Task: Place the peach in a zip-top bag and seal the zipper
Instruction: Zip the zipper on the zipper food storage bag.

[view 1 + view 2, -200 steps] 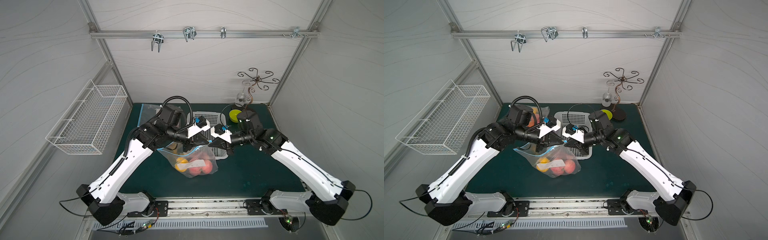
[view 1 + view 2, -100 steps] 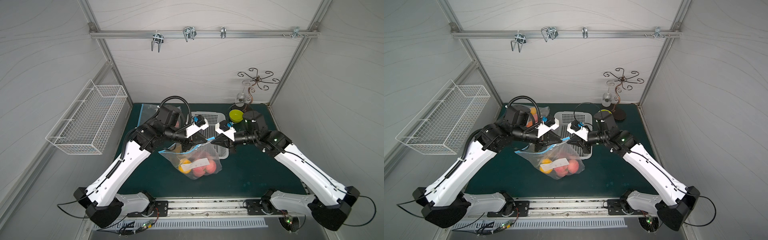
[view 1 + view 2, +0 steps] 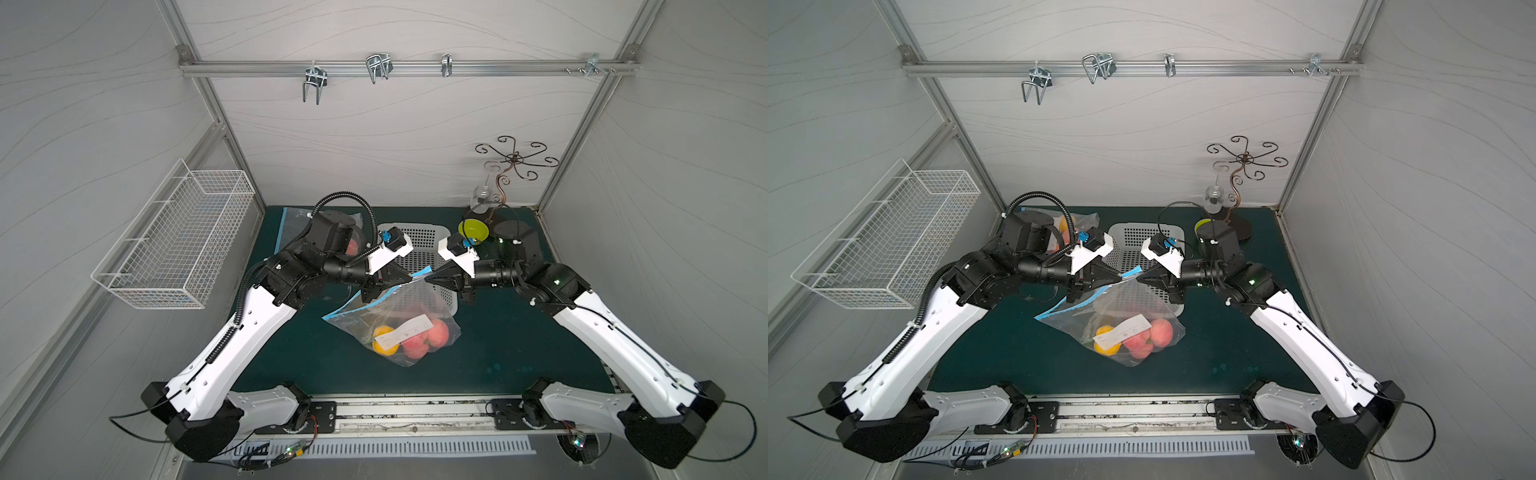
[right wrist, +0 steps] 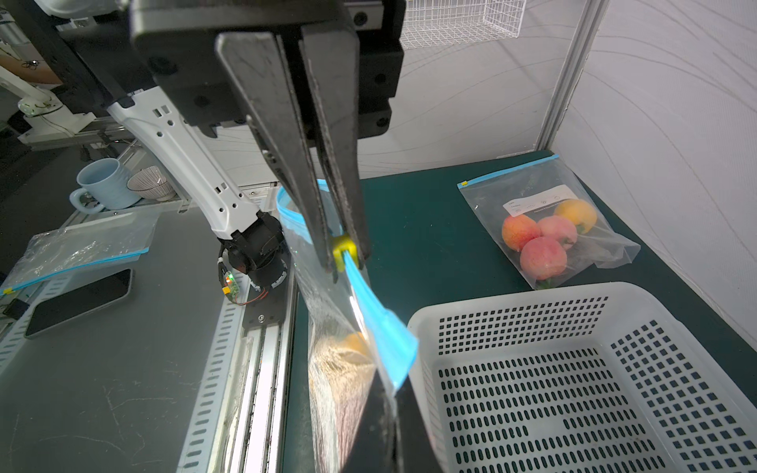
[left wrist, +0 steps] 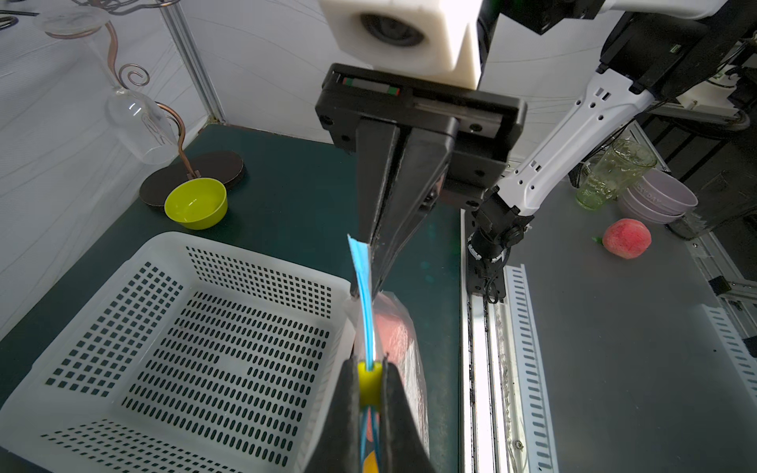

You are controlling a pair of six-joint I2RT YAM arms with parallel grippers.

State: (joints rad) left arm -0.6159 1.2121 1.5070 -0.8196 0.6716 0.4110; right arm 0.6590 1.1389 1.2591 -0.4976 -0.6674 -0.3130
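Dark green matting (image 3: 519,332) covers the table inside a white-walled booth, as seen in both top views. Above it, in front of a white perforated basket (image 3: 419,241), a clear zip-top bag (image 3: 386,307) is held up by its top edge between the left gripper (image 3: 409,276) and the right gripper (image 3: 430,279), whose tips are nearly met. Reddish peaches (image 3: 436,332) and a yellow fruit (image 3: 380,332) are gathered at the bag's sagging bottom; whether it touches the matting cannot be told. A green bowl (image 3: 473,230) is set at the back right, and a second filled bag (image 3: 1077,220) lies at the back left. In the left wrist view, the left gripper's fingers (image 5: 344,409) are clenched on the yellow slider (image 5: 368,385), and the blue zipper strip (image 5: 364,295) is stretched taut to the right gripper (image 5: 370,270), which is pinched tight on its end. In the right wrist view, the slider (image 4: 343,250) is seen clamped from the opposite side, and the strip is pressed together up to the right gripper's fingers (image 4: 381,430).
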